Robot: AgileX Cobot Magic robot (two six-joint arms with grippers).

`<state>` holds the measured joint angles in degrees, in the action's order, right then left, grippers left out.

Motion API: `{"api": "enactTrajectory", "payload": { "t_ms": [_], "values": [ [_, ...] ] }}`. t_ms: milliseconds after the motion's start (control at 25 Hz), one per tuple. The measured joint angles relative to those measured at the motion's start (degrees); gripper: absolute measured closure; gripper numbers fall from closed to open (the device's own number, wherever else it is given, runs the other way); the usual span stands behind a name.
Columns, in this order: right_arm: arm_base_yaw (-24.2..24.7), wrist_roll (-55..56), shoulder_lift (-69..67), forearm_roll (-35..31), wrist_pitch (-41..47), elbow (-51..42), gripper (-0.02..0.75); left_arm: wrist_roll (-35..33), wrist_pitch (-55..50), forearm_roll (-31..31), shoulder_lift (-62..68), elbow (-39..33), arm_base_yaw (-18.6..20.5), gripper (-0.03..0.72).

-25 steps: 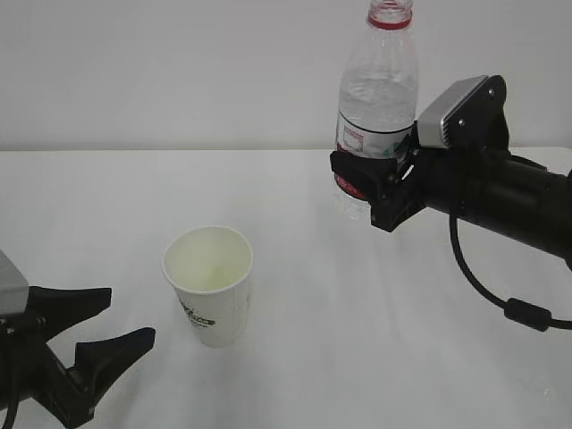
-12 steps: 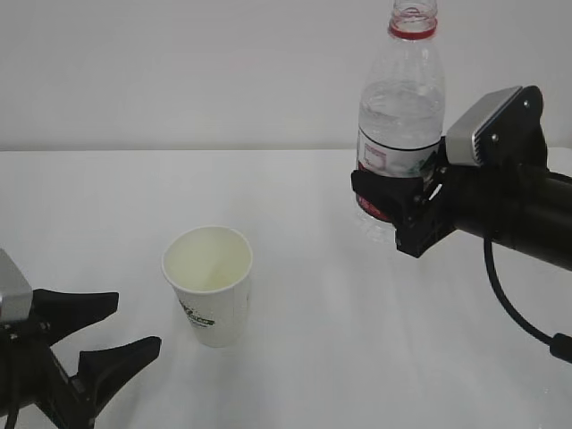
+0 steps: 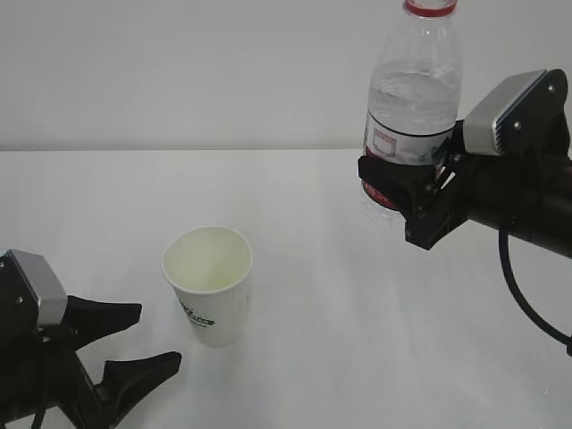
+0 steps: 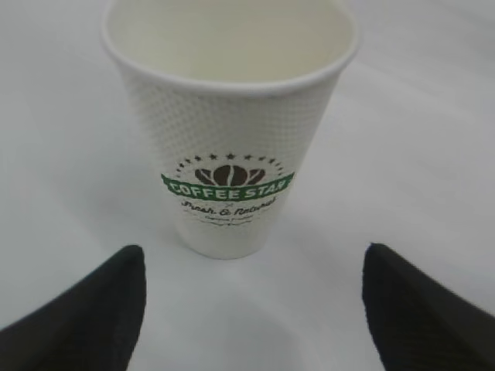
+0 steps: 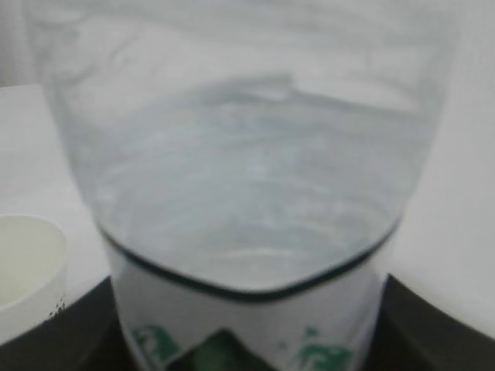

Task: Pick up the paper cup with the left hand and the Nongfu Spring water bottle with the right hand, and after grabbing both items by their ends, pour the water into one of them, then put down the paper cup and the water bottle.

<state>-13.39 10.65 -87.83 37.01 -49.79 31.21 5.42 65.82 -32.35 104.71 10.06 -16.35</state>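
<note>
**Bottle held aloft on the right, cup standing free on the left**

The right hand (image 3: 407, 192) is clamped on the lower part of the water bottle (image 3: 413, 98), at the red label, and holds it upright in the air above the white table (image 3: 340, 304), well off the surface. The red neck ring sits at the top edge of the exterior view, and the water (image 3: 413, 94) fills part of the bottle's upper body. In the right wrist view the bottle (image 5: 247, 193) fills nearly the whole picture, with the cup's rim (image 5: 27, 263) showing at the lower left.

The paper cup (image 3: 208, 284) stands upright on the table, its mouth open. The left hand (image 3: 134, 344) sits low beside it with its jaws spread wide and nothing between them. The left wrist view shows the two black fingertips (image 4: 93, 309) on either side of the cup (image 4: 228, 147), near it but not touching, the green logo facing the camera
</note>
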Motion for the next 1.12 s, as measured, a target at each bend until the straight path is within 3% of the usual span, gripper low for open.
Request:
{"api": "enactTrajectory", "payload": {
  "t_ms": [280, 1120],
  "values": [
    [0.0, 0.0, 0.21, 0.0, 1.24, 0.0, 0.267, 0.0, 0.0, -0.12, 2.37, 2.07, 0.0, -0.001],
    [0.0, 0.0, 0.3, 0.0, 1.25, 0.0, 0.267, 0.68, 0.22, -0.25, 7.68, 9.77, 0.0, -0.003]
  ]
}}
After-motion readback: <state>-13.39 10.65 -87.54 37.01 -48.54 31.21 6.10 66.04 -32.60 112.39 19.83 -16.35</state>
